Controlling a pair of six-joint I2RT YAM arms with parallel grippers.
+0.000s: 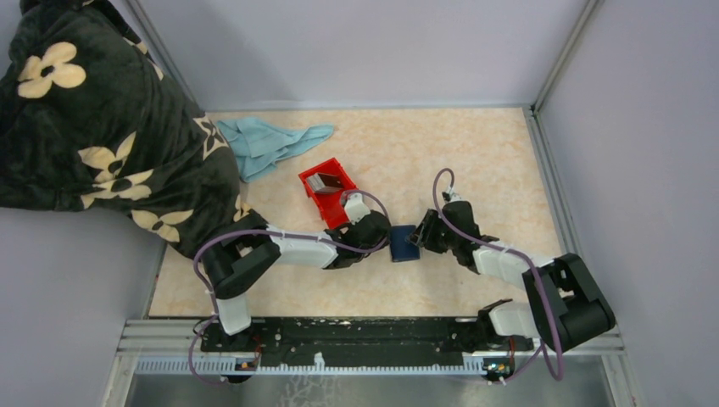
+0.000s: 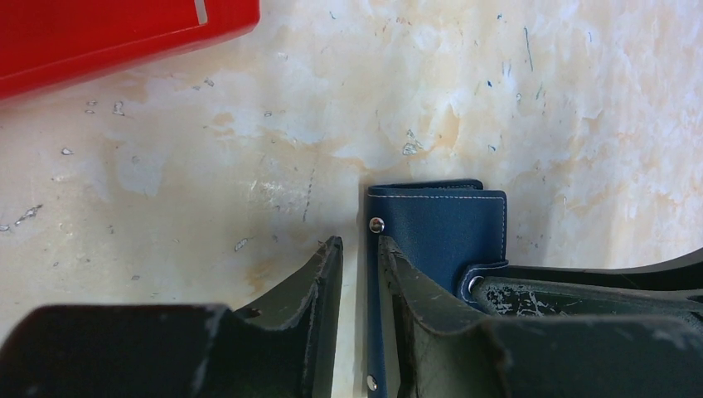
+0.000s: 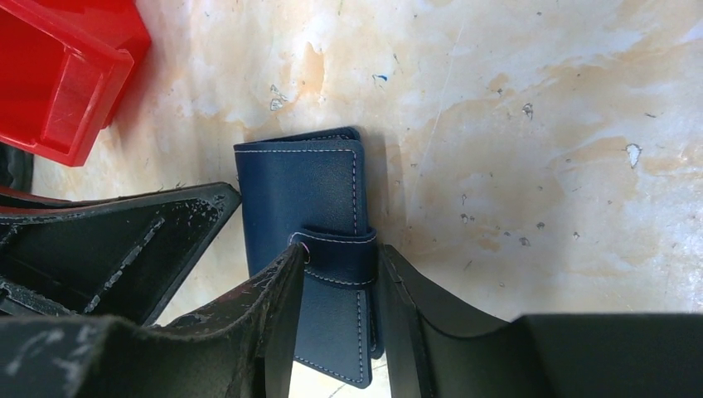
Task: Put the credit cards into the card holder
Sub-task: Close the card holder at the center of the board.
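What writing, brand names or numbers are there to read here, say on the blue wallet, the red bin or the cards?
None can be read.
The card holder: plain navy leather, white stitching and a snap tab, no lettering.
The red bin: no legible label.
The credit cards in it: too small to read.

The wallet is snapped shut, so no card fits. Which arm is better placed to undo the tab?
Right: the right gripper straddles the snap tab; the left gripper sits at the card holder edge.
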